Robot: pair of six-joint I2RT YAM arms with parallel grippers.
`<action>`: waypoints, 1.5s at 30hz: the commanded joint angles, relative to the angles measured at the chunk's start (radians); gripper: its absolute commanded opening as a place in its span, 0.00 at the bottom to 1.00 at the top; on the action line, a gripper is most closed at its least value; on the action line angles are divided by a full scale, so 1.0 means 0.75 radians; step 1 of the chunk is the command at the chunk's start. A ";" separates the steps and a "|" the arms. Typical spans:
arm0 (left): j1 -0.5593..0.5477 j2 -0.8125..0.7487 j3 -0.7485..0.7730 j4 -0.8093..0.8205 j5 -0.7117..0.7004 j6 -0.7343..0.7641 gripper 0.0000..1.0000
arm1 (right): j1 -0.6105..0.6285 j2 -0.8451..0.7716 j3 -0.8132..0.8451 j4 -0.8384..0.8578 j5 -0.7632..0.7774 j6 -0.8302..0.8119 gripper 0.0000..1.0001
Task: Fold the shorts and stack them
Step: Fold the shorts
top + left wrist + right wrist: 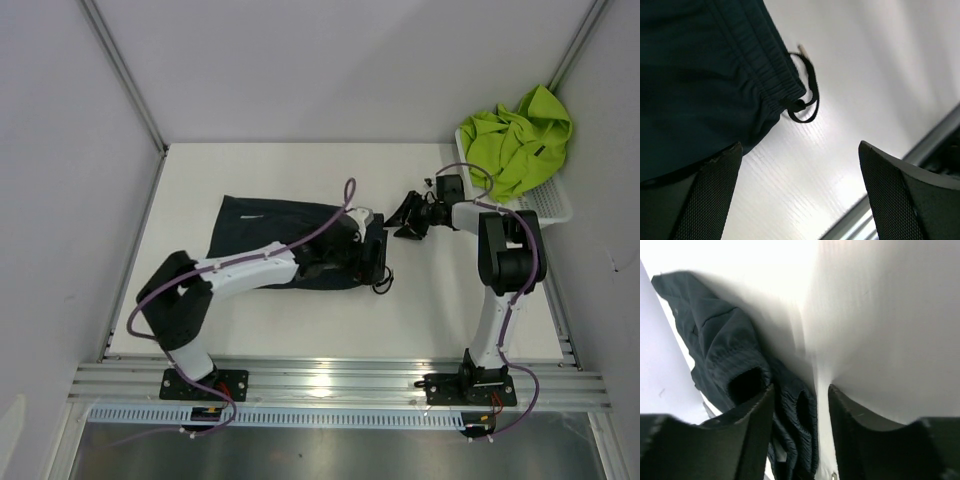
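Observation:
The dark navy shorts [262, 232] lie flat on the table, waistband to the right, with the left arm stretched over them. My left gripper [378, 262] hovers at the waistband end and is open [800, 200]; only bare table shows between its fingers, with the waistband corner [765, 95] and the drawstring loop [807, 97] just beyond them. My right gripper [400, 222] sits just right of the waistband, also open [800, 432]. The ribbed waistband [795, 410] shows in the gap against its left finger [747, 440], clear of the other. The lime green shorts [515, 138] are bunched in the basket.
A white mesh basket [555, 203] stands at the back right of the table, close behind the right arm. Grey walls enclose the table on the left, back and right. A metal rail [340, 380] runs along the near edge.

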 commanded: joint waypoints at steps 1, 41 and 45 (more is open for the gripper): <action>0.088 -0.200 -0.025 0.019 0.157 -0.020 0.99 | -0.019 -0.109 -0.030 0.052 -0.020 0.014 0.56; 0.289 0.488 0.439 -0.220 -0.024 0.192 0.72 | 0.192 -0.344 -0.390 0.072 0.173 0.198 0.80; 0.289 0.531 0.455 -0.261 -0.033 0.213 0.72 | 0.206 -0.350 -0.454 0.158 0.181 0.255 0.80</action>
